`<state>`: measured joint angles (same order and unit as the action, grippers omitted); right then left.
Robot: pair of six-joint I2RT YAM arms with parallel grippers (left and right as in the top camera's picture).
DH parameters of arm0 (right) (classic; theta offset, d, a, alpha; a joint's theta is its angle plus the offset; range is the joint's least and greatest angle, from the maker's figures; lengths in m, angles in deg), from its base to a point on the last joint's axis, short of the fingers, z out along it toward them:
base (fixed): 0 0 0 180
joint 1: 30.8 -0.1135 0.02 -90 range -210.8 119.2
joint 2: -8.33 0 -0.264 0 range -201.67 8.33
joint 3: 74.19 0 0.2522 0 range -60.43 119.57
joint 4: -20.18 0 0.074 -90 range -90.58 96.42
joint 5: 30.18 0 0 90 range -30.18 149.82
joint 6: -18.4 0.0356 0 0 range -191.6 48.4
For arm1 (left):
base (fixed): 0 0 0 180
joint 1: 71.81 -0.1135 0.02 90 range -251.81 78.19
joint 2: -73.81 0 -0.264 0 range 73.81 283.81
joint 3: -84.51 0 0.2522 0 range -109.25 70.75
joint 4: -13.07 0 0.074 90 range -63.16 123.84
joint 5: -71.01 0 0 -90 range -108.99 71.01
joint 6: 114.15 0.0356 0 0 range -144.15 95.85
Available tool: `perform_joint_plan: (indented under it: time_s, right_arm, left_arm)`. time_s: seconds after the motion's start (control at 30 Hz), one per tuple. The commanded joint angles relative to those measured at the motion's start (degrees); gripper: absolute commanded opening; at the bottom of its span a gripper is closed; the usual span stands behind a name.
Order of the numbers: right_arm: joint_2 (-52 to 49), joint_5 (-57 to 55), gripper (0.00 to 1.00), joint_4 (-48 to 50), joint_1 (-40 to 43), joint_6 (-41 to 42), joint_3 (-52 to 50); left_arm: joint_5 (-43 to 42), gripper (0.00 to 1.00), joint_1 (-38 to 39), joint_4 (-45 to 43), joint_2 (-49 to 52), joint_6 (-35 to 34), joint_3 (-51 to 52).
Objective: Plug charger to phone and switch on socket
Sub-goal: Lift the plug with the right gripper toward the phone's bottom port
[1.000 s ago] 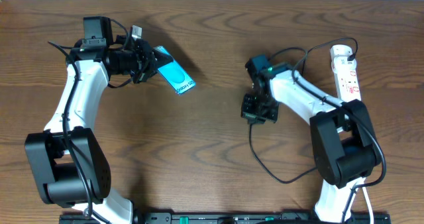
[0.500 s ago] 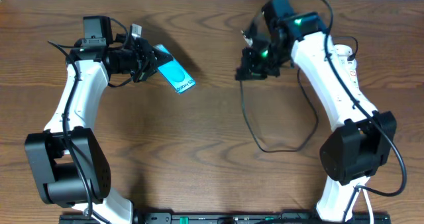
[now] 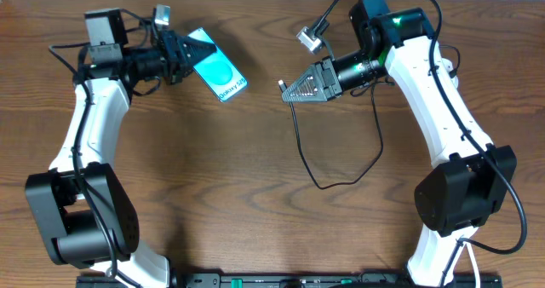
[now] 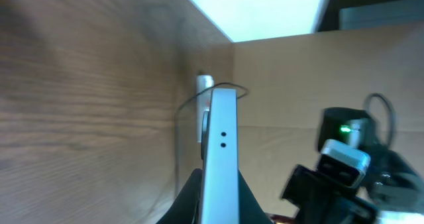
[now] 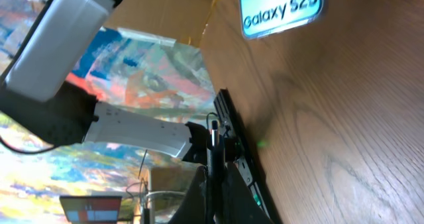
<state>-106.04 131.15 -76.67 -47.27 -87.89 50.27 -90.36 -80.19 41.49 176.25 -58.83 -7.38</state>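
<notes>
Left jaws clamped on the phone (image 3: 217, 71), right jaws pinched shut on the charger (image 3: 300, 143) tip, rest of the cable looping over the desk (image 3: 170, 169). Tip and phone are well apart. We're mid plug-in step imo. Next needs the tip lined up w/ the phone's port.
</notes>
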Motion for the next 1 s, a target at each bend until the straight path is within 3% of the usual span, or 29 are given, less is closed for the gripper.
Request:
perform_joint_plan:
  time_s: [0.0, 0.3, 0.43, 0.77, 0.97]
  right_arm:
    - [0.04, 4.28, 0.01, -0.28, -1.36, -5.07, 0.98]
    - [0.04, 7.37, 0.01, 4.07, -6.1, -4.44, 0.98]
    - [0.02, 7.48, 0.01, 10.82, -6.8, 2.21, 0.96]
    - [-0.52, 6.62, 0.01, 26.16, -6.88, 19.47, 0.94]
    - [-1.6, 6.62, 0.01, 26.95, -6.88, 20.79, 0.44]
  left_arm:
    - [-7.74, 0.07, -1.18, -5.88, -0.57, -8.7, 0.07]
    - [-9.62, 0.07, -1.14, -26.99, -0.59, -28.65, 0.07]
    - [-10.54, 0.07, -1.14, -35.21, -0.59, -35.34, 0.07]
    - [-11.8, 0.07, -1.16, -37.81, -0.59, -37.05, 0.07]
    - [-11.8, 0.07, -1.2, -39.67, -0.59, -37.05, 0.07]
